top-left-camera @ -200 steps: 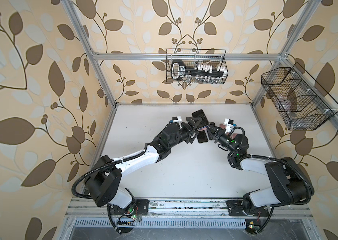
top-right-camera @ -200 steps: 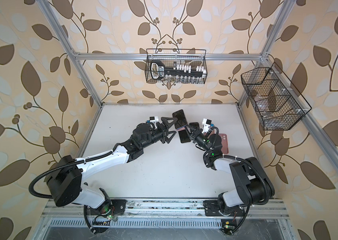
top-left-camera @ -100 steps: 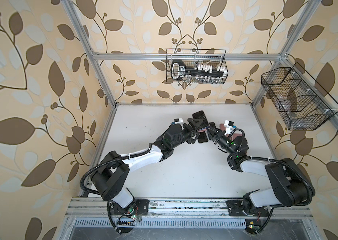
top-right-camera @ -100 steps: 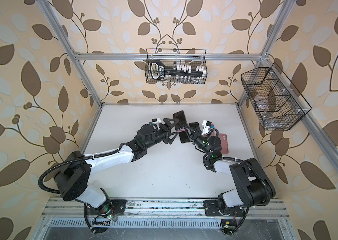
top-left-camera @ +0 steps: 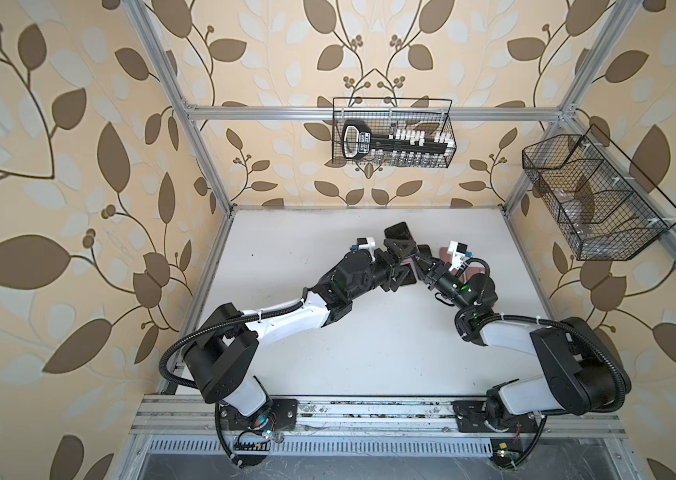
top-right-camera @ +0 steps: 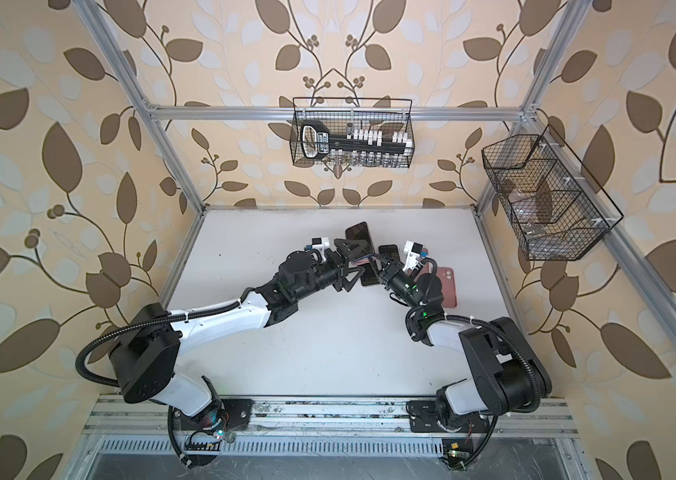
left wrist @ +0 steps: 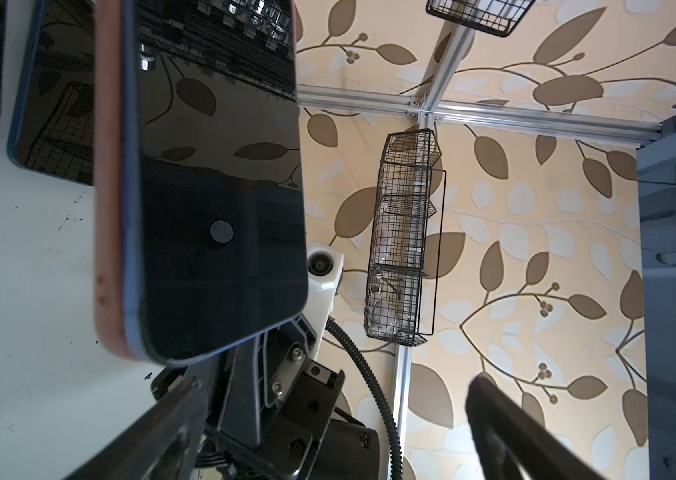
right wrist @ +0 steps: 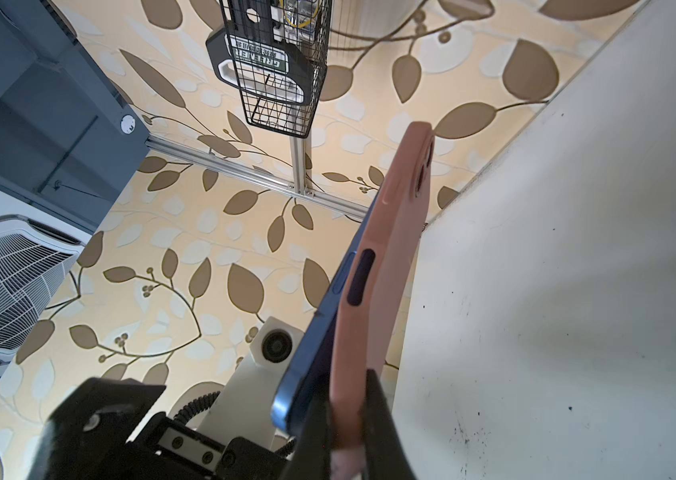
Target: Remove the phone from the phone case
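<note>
Above mid-table, right gripper [right wrist: 349, 409] pinches the phone case [right wrist: 386, 257] alone, left gripper [left wrist: 332, 388] agape — the loosened phone [right wrist: 307, 374] may drop.

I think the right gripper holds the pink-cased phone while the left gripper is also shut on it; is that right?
Not quite: the left gripper is open, its jaws spread wide near the phone, as the left wrist view shows. The right gripper does hold it, by the pink case.
</note>
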You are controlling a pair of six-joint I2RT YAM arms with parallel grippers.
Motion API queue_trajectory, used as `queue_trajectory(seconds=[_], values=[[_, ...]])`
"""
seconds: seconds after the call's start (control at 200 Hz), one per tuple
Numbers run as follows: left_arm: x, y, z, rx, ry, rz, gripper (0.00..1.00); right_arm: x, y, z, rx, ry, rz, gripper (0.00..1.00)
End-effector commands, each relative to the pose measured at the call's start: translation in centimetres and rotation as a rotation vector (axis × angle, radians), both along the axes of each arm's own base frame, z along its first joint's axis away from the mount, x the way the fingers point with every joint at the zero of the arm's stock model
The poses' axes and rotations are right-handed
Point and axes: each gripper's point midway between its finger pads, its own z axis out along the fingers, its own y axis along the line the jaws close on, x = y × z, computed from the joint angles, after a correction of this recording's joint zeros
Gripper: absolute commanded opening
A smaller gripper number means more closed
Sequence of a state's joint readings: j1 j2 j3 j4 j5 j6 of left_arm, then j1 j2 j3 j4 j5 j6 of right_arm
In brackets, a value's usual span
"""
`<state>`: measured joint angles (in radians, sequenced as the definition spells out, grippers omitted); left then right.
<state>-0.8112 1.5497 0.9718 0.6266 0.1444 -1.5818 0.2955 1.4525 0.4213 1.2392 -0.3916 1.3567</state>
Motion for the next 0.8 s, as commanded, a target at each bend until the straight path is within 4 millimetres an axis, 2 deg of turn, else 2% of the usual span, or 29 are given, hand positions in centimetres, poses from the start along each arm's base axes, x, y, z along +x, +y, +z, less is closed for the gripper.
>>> queue_trajectory(seconds=[0.0, 0.29, 0.48, 0.795], values=[[0.0, 0.6, 5.0, -0.079, -0.099, 0.027, 0.99, -0.7, -0.2, 3.2, 0.039, -0.121, -0.005, 0.00], [1.0, 1.3, 4.3, -0.067, -0.100, 0.087, 0.99, -1.5, -0.4, 3.1, 0.039, -0.125, -0.013, 0.00], [1.4, 1.0, 4.2, -0.064, -0.099, 0.094, 0.99, -1.9, -0.5, 3.2, 0.040, -0.132, -0.014, 0.00], [2.1, 1.2, 2.7, -0.027, -0.077, 0.126, 0.98, -2.5, -0.1, 3.0, 0.041, -0.141, -0.005, 0.00]])
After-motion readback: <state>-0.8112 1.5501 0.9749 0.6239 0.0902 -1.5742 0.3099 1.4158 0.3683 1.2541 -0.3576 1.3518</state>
